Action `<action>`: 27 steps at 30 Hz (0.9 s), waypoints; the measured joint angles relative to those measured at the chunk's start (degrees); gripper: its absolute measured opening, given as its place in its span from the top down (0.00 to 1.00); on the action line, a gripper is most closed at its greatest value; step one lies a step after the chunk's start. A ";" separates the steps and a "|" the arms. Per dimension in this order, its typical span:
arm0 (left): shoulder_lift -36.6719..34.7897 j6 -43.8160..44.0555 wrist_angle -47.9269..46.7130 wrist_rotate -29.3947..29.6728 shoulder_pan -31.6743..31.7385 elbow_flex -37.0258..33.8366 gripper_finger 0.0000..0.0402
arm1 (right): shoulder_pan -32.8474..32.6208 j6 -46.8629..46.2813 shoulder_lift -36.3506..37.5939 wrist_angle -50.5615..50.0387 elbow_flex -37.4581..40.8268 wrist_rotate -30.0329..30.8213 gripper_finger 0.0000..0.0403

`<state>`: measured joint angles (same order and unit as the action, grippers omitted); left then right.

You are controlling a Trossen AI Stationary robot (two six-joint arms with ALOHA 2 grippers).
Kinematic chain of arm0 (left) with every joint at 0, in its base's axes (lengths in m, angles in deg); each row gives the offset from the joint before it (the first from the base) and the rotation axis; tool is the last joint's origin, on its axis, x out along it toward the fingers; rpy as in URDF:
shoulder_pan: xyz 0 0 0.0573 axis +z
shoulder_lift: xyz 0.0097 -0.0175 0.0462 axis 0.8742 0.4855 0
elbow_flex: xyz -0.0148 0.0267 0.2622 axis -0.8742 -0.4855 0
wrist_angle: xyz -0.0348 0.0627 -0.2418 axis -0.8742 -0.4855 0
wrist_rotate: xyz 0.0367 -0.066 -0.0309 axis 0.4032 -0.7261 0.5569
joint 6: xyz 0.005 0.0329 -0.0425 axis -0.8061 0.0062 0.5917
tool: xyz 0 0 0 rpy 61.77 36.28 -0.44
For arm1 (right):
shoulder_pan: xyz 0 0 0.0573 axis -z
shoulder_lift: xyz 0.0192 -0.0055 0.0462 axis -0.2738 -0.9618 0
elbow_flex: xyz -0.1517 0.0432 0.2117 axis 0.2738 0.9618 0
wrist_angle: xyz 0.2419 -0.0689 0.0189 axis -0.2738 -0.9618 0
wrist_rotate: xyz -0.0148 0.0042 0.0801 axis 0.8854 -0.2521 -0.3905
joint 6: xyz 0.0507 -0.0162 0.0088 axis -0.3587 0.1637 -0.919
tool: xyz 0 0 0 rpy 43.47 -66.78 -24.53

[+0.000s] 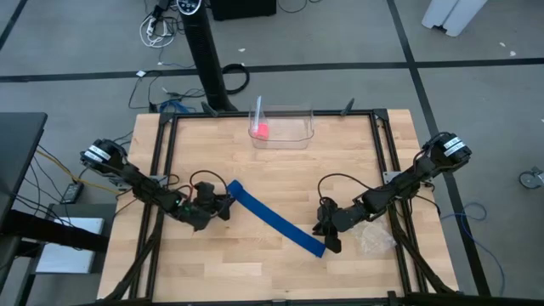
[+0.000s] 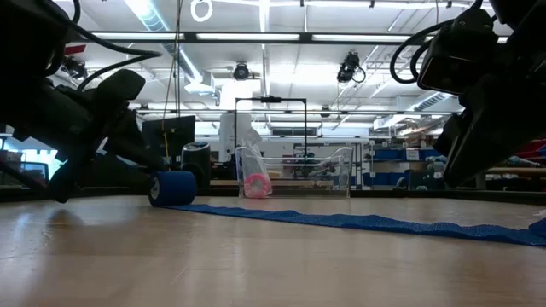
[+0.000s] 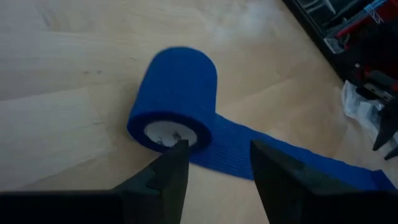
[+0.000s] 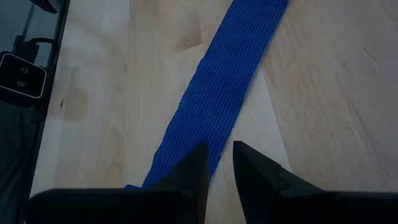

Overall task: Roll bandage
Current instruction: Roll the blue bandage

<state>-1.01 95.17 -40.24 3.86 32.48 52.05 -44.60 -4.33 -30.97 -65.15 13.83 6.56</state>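
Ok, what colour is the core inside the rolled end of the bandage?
White, ringed by the bright blue bandage. The left wrist view shows it best.

Bright ceiling strip lights, wrist views dim

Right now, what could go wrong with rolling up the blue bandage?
The roll lies free in front of the open left gripper, so a nudge might push it away or let it unwind. The strip runs slanted across the table, so it could wind up crooked. The right gripper, open over the far end, may let it slide.
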 joint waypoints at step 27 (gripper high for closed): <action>2.03 -3.64 0.20 -2.04 9.44 0.00 0.61 | 0.48 4.10 0.00 3.27 0.00 0.76 0.81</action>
<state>1.02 91.53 -40.04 1.82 41.92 52.05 -44.12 -0.23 -30.97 -61.88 13.83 7.32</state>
